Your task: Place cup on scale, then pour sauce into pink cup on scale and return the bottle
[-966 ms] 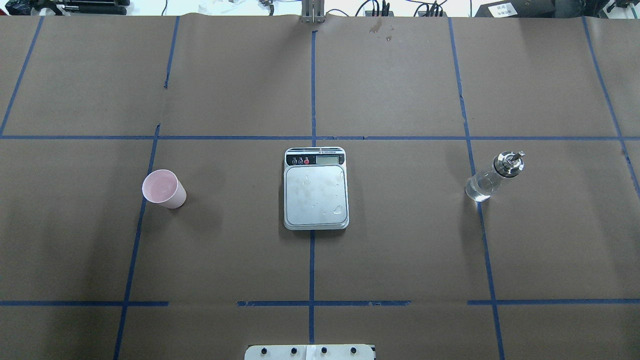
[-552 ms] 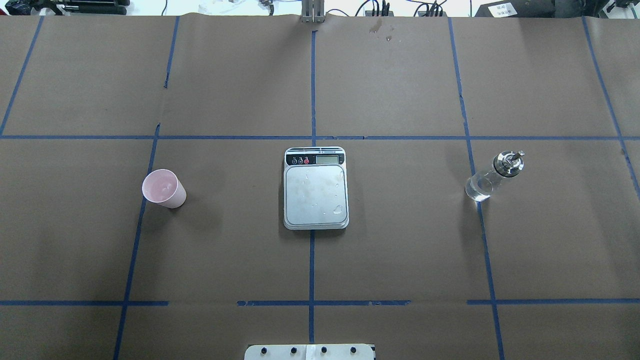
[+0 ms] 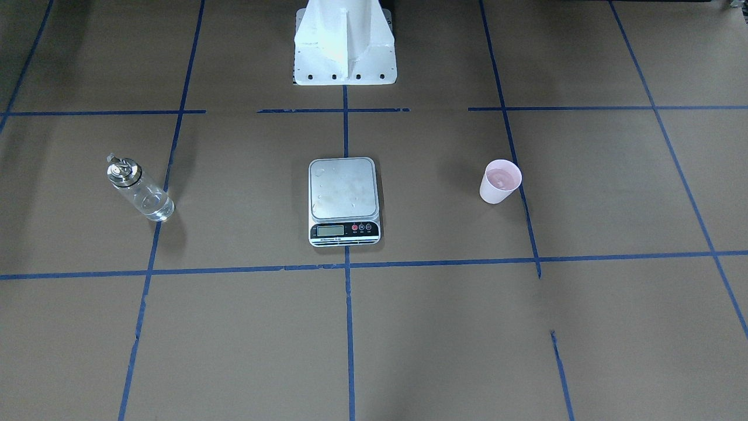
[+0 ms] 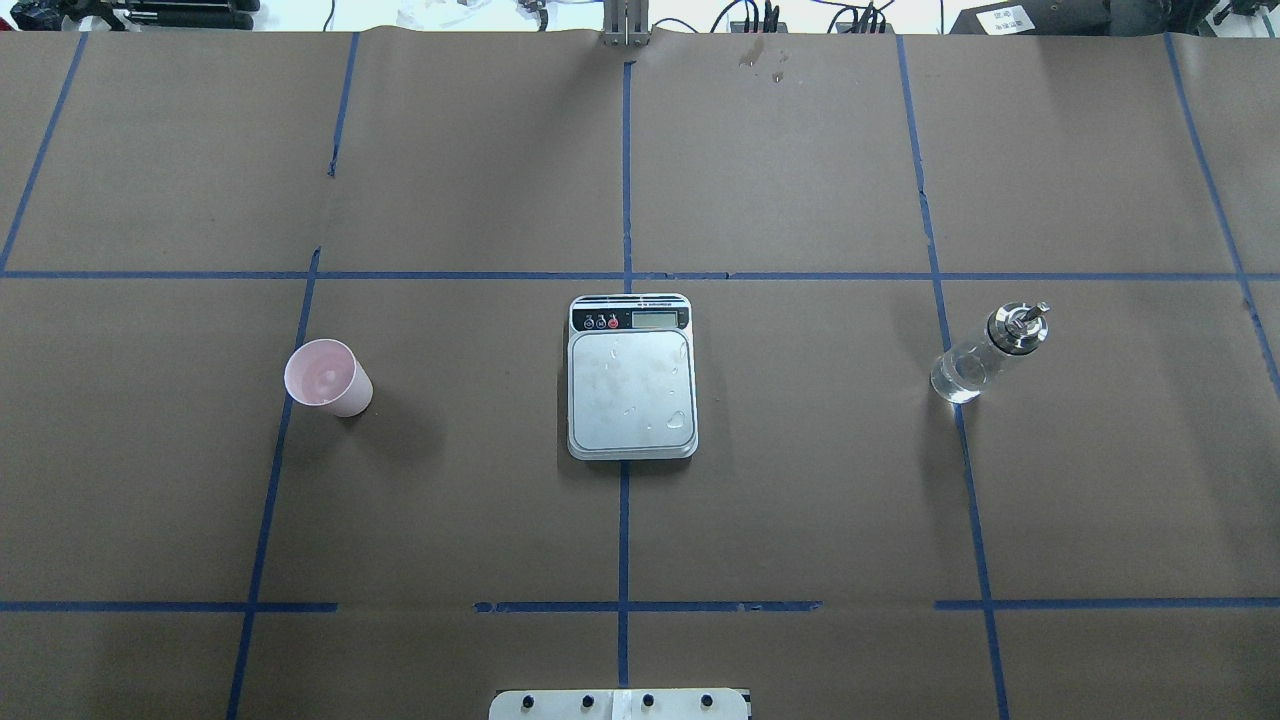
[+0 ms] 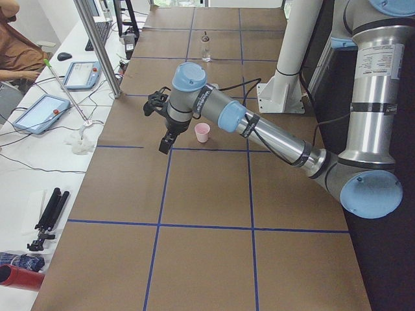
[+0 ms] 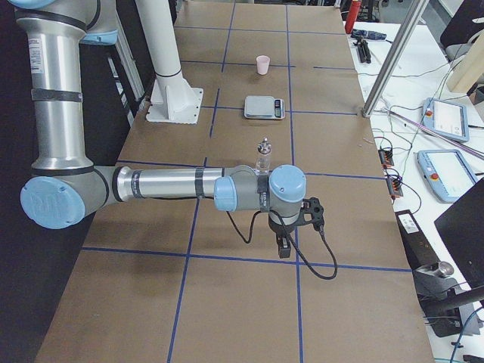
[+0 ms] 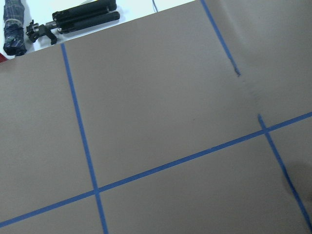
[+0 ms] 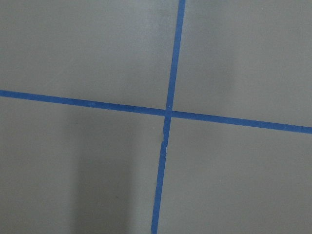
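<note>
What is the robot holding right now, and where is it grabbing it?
Nothing. The cup, the bottle and the scale all stand alone, away from the left gripper and the right gripper.

A robotics lab: tape-gridded table [image 4: 800,500], teach pendants [image 6: 448,119] and a tripod [image 7: 83,17] alongside.

You work on matt brown paper [image 4: 800,500], gridded with blue tape [image 4: 623,530]. Note the scale [image 4: 631,310], dull steel platform [image 4: 631,395]; cup [image 4: 327,377], matt pink plastic; bottle [image 4: 962,372], clear glass, shiny metal cap [image 4: 1015,328].
</note>
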Controlling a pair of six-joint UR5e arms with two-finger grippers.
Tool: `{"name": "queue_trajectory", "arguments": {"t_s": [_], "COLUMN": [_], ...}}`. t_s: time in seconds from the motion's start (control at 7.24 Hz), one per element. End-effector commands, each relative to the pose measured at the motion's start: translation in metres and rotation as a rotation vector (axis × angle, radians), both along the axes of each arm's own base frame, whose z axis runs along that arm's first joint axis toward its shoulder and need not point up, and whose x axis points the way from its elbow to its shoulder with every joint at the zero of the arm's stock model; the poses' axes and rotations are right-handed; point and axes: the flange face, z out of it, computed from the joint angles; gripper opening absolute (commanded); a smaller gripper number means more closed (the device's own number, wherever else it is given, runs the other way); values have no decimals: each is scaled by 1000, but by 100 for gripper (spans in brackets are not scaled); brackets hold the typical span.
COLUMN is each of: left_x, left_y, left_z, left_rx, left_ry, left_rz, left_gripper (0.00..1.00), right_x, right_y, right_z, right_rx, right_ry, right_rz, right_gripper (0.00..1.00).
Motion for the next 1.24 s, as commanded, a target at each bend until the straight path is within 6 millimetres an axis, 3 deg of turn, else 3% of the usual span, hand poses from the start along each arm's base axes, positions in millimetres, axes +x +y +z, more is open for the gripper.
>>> {"name": "queue_trajectory", "arguments": {"t_s": [0.0, 0.14, 0.41, 0.69, 1.1], "left_x": [116, 173, 285, 323, 348], "left_y": [-15, -1, 32, 13, 12], "left_z": [-65, -87, -74, -18, 20], "left_rx": [-19, -166, -337, -387, -416], "left_ry": [77, 158, 116, 114, 62], "left_rz": [114, 70, -121, -165, -138], "left_gripper": [100, 100, 100, 100, 99], "right_x": [-2, -2, -4, -3, -6], "right_y": [4, 4, -3, -9, -9], "right_z": [0, -6, -15, -25, -42], "right_rx": [7, 18, 35, 53, 43], "right_ry": [0, -4, -3, -5, -36], "right_rz": [-6, -5, -9, -4, 30], "right_gripper": [100, 100, 100, 100, 100]}}
